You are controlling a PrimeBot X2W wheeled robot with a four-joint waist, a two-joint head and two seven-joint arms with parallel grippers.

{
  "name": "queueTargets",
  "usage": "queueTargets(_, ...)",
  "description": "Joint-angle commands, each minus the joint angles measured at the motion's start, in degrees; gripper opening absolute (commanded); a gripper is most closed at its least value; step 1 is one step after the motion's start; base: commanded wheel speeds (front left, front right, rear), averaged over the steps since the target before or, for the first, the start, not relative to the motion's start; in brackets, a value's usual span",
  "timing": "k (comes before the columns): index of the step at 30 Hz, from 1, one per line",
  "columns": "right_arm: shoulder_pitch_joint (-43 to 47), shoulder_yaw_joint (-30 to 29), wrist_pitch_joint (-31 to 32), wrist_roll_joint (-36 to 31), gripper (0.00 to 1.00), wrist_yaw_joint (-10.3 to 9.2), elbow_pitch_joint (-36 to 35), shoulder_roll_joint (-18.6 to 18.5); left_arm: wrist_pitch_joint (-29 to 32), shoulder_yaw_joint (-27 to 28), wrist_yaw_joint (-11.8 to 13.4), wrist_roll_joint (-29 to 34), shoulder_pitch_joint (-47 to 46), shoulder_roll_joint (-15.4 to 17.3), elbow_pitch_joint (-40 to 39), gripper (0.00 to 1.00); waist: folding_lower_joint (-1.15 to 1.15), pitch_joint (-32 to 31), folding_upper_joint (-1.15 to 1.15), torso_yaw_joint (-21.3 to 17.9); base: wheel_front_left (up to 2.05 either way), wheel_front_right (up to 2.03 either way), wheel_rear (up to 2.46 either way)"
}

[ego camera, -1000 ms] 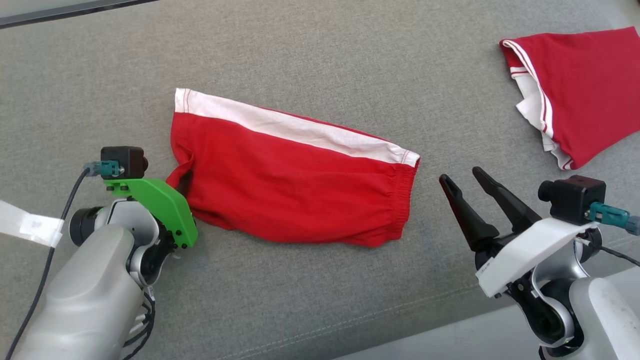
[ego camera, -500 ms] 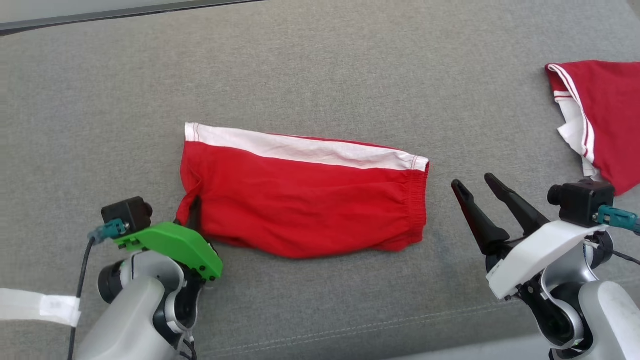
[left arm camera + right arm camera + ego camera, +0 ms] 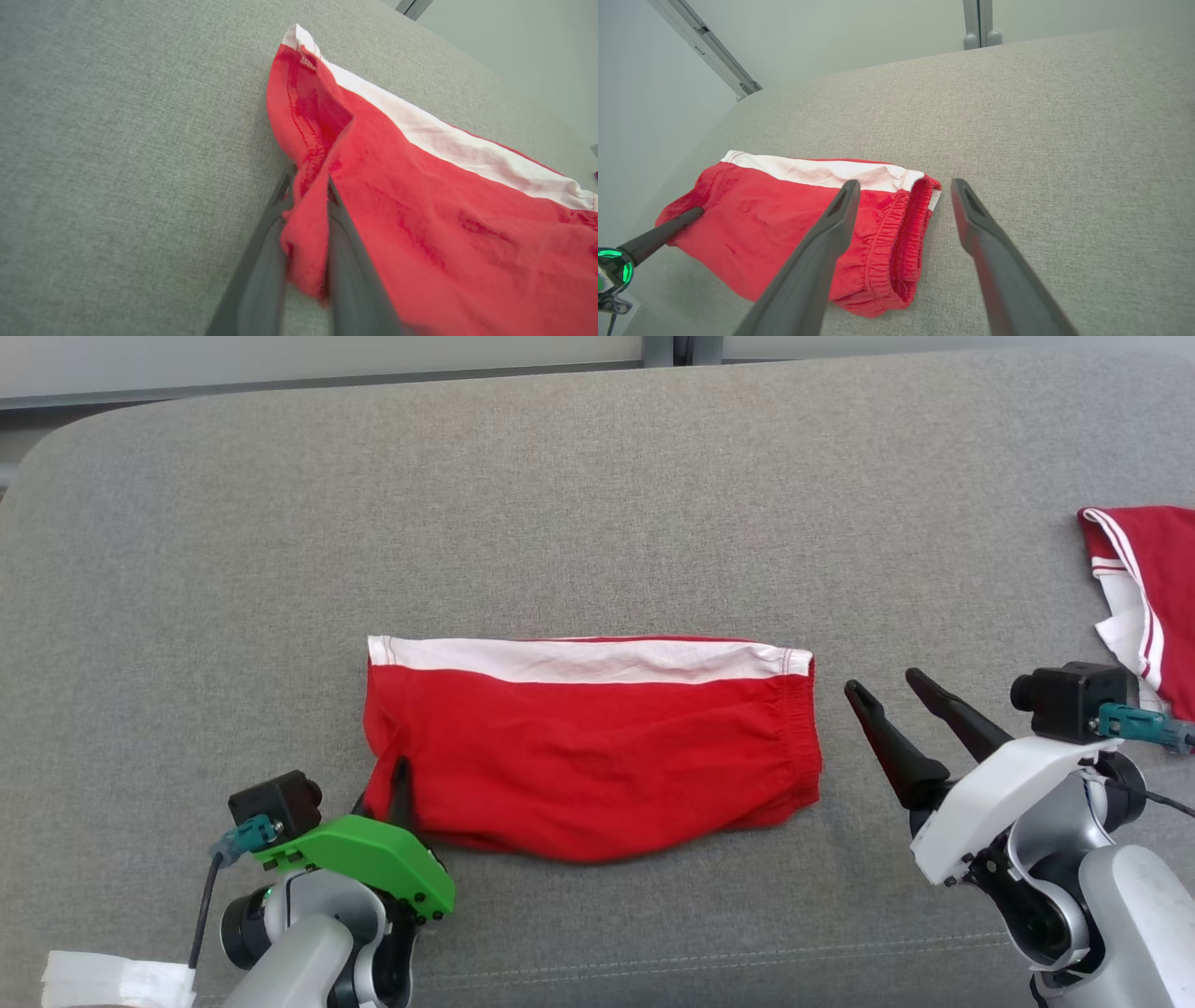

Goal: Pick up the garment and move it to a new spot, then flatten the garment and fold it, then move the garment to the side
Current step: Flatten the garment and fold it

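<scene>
The red shorts (image 3: 597,756) with a white band lie flat in the middle of the frame on the grey cushion (image 3: 597,504). The left gripper (image 3: 387,784) sits at the lower left. Its fingers (image 3: 261,261) are pinching a bit of the shorts' left edge. The right gripper (image 3: 883,683) is at the lower right, just beside the shorts' right end and not touching them. Its fingers are spread wide apart. Another red cloth (image 3: 1153,607) lies at the right edge.
</scene>
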Motion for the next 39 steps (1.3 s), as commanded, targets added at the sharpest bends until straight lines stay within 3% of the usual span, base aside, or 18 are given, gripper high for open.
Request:
queueTargets(1,-0.3,-0.8,0.4,-0.6,1.00,-0.01,1.1,0.2,-0.7,-0.4,0.2,1.5,-1.1,0.6,0.4,1.00,0.00,-0.6,0.00,0.1,0.00,0.00,0.00)
queueTargets(7,1.3,-3.4,0.7,-2.9,1.00,-0.01,3.2,1.7,-4.3,-0.6,1.8,6.1,-1.7,4.0,-0.7,1.00,0.00,-2.1,0.00,0.8,0.00,0.00,0.00)
queueTargets(16,2.0,-5.7,2.9,-2.5,1.00,-0.01,6.8,5.2,-6.4,0.8,4.2,9.5,2.2,8.3,-9.4,1.00,0.00,-3.8,0.00,3.3,0.00,0.00,0.00)
queueTargets(26,-2.2,-6.7,3.4,-4.6,1.00,-0.01,15.9,6.7,-6.8,0.9,6.5,9.4,6.6,7.5,-15.7,1.00,0.00,-3.9,0.00,8.2,0.00,0.00,0.00)
queueTargets(39,-4.5,-12.2,2.6,-1.4,1.00,-0.01,29.0,7.8,-6.7,-0.3,6.1,9.8,7.3,6.8,-16.5,1.00,0.00,-3.6,0.00,13.3,0.00,0.00,0.00)
